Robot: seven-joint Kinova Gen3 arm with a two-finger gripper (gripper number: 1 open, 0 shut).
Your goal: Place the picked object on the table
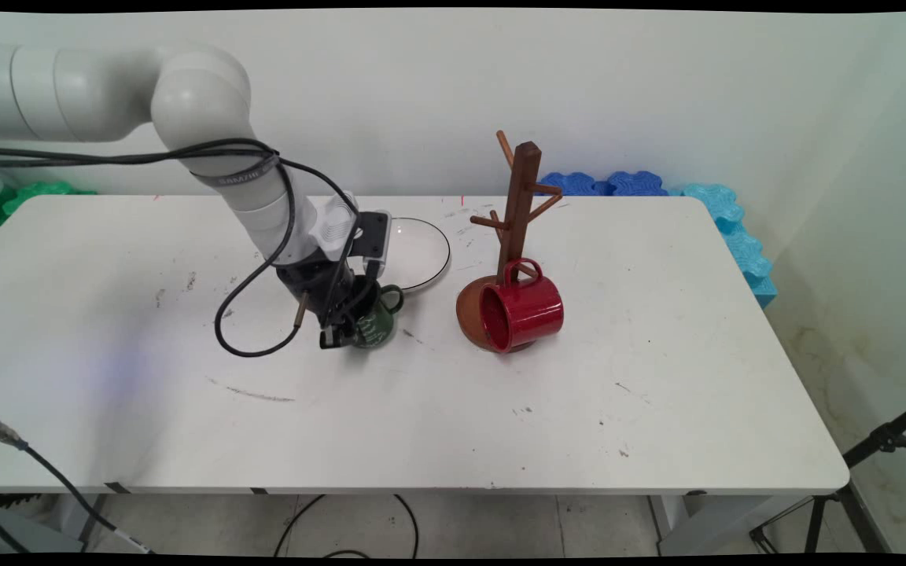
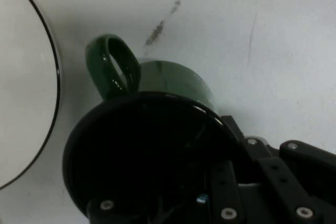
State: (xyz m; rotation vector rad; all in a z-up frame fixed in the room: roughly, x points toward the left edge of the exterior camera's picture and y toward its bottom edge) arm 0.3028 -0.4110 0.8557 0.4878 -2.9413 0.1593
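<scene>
Green mug [image 1: 377,321] in the claw [image 1: 347,330], its pale lettering unreadable.

1. My gripper [image 1: 343,334] sat at the green mug [image 1: 374,324], which blocked the way right beside my jaws.
2. Just behind them lay a white plate [image 1: 420,253].
3. Farther right stood the mug tree [image 1: 517,212] with a red mug [image 1: 522,313].
4. Bare table [image 1: 185,409] lay open in front and left.

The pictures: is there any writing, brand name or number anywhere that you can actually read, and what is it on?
No text reads clearly.
Grey band round the arm: lettering, too small to read.
Green mug at the gripper: pale markings on its side, too blurred to read.
Red mug, wooden mug tree, white plate: no writing visible.
</scene>
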